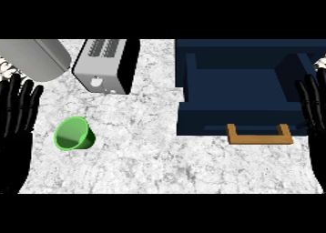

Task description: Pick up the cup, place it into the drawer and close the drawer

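A green cup [74, 134] stands upright on the marble counter at the left, its mouth facing up. A dark blue drawer [241, 91] stands pulled open at the right, with a wooden handle [258, 135] on its front. My left hand [11, 123] rests open at the left edge, fingers up, just left of the cup and apart from it. At the right edge my right hand [318, 109] rests open, fingers up, beside the drawer's right side. Neither hand holds anything.
A silver toaster [105, 66] stands at the back, above the cup. A grey cylinder [31, 57] lies at the back left. Bare marble counter [172, 164] spreads across the front.
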